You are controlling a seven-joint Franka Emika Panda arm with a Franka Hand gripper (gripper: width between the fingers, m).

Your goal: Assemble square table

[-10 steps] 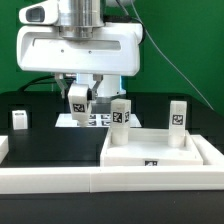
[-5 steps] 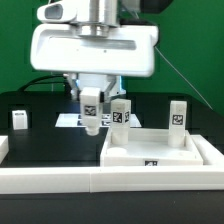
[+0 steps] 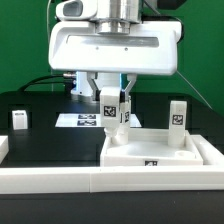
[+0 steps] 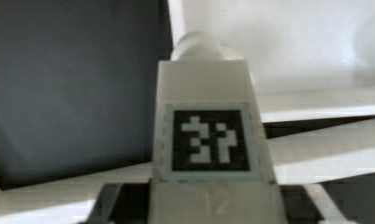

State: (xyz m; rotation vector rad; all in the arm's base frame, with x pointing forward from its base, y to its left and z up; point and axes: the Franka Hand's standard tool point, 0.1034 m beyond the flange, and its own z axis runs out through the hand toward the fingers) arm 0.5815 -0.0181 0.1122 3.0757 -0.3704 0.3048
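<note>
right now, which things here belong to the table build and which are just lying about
job: square tabletop; held leg in the hand; leg beside it; leg at the exterior view's right; leg at its left
lying about: marker board; white border rail

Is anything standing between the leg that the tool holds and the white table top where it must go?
Yes, possibly. Another upright leg stands right beside the held leg, on the exterior view's right of it, near the far corner of the table top. It seems close enough to be hit.
</note>
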